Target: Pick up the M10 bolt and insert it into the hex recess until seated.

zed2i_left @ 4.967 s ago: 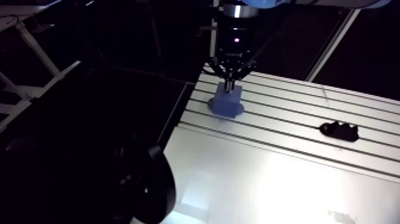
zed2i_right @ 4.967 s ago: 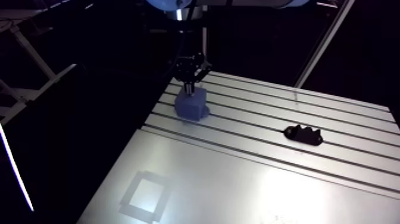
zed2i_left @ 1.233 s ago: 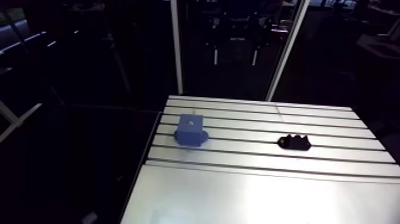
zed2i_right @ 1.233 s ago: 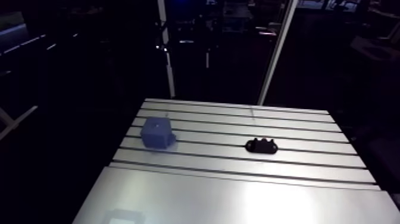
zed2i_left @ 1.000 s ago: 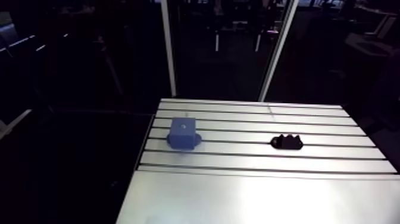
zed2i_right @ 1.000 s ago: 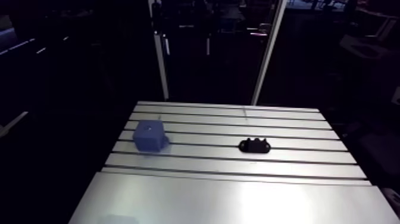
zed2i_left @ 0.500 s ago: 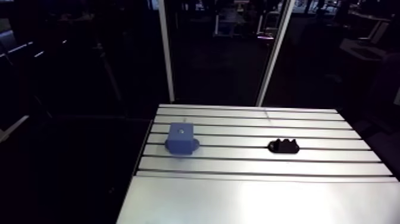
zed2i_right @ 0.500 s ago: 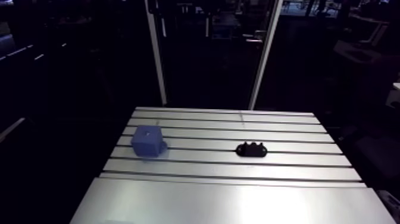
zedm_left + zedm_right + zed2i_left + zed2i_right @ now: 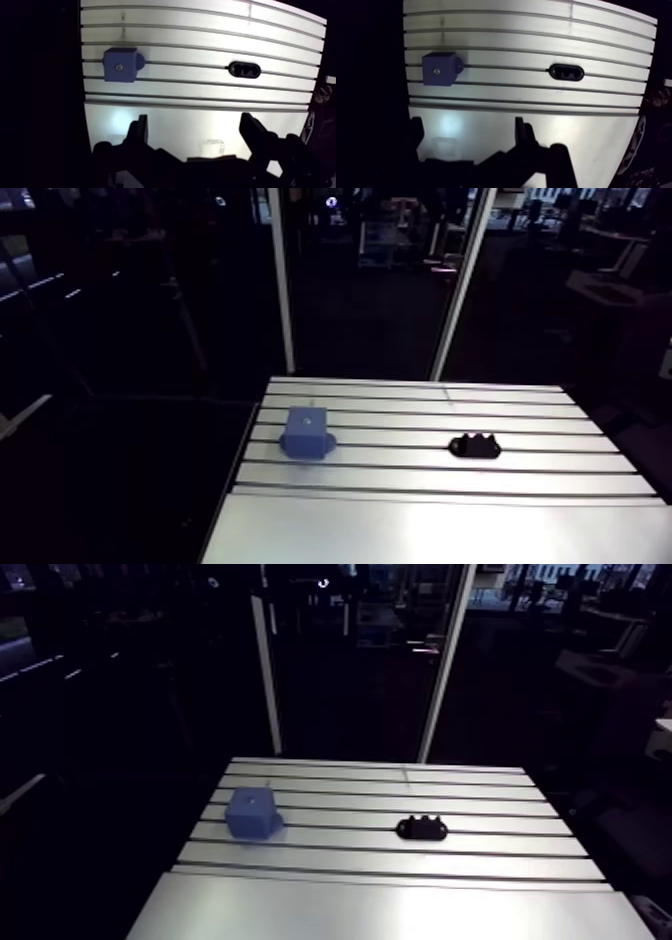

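A blue block [image 9: 305, 431] stands on the slotted table [image 9: 420, 528] near its left edge. In the wrist view a small silvery bolt head [image 9: 119, 67] shows in the middle of the block's [image 9: 120, 65] top face. My gripper [image 9: 196, 132] hangs high above the smooth front plate, well short of the block, open with nothing between its fingers [image 9: 139, 131]. The arm view does not show the gripper.
A black oblong holder [image 9: 475, 447] with two hollows lies on the slotted part, to the right of the block; the wrist view shows the same holder [image 9: 244, 70]. The table's left edge runs close beside the block.
Earlier the gripper stood right over the blue block; now it is out of the arm view. The arm view has shifted as the camera moved. Block and holder have kept their places.
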You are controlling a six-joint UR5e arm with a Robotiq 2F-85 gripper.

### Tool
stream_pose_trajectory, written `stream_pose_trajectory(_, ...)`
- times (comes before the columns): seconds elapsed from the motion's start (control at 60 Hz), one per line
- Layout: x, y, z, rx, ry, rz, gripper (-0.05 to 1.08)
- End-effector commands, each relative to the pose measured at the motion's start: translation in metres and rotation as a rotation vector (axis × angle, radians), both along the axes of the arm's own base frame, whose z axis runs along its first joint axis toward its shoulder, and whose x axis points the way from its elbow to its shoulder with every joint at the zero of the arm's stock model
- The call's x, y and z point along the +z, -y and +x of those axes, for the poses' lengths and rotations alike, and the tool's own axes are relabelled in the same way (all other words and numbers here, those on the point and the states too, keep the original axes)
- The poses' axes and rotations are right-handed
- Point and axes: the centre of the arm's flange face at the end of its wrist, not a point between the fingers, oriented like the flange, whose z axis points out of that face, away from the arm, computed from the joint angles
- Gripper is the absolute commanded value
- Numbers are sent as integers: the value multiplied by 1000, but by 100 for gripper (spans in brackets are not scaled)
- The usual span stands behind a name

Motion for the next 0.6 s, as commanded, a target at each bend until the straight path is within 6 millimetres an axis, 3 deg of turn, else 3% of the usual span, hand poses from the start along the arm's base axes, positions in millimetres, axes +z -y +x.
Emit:
stream_pose_trajectory(0.017, -2, -1, 11, -3, 7, -2, 1)
stream_pose_trajectory(0.6, 1, 0, 13, -2, -3, 1, 1)
